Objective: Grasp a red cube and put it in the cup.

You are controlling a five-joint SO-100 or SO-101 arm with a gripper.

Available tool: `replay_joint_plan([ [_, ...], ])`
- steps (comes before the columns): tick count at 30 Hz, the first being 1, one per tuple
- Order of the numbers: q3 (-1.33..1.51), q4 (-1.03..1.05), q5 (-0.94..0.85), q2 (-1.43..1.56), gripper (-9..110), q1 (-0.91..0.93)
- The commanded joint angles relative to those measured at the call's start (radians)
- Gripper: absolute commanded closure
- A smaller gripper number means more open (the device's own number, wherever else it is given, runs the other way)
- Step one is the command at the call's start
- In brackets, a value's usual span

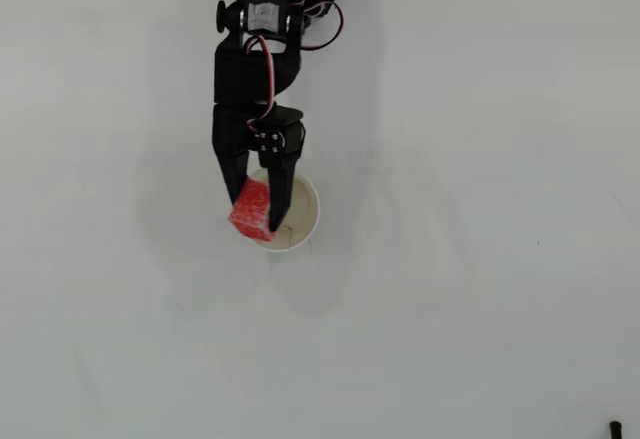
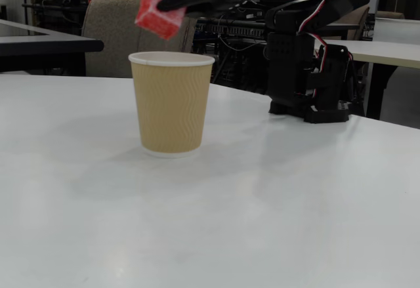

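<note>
Fixed view, near to far: bare white table (image 2: 216,229), then the cup (image 2: 171,102) standing upright, tan rippled sleeve with a white rim. Its inside is not visible from this angle. Above the rim, the red cube (image 2: 159,11) is in the air, tilted, clear of the cup and over its left side. The gripper (image 2: 172,2) is only partly readable here: the fingers merge with the dark clutter behind, and I can't separate the two jaws. The arm base (image 2: 308,71) sits behind and to the right on the table. A chair (image 2: 108,35) and desks are further back.

Overhead view resolves it: gripper (image 1: 255,214) jaws are clamped on the red cube (image 1: 251,209), one finger on each side. The cube and fingers cover the left part of the cup (image 1: 300,214). Only the cup's right rim and part of the cream interior show. The cube overhangs the cup's left edge. Small dark object (image 1: 615,427) cut off at the bottom right corner, can't identify it.
</note>
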Motion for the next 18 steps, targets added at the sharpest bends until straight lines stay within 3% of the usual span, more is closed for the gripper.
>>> replay_joint_plan([
  [1, -0.002, -0.012, 0.012, 0.032, 101, -0.008],
  [18, 0.021, -0.014, 0.012, 0.057, 99, -0.005],
])
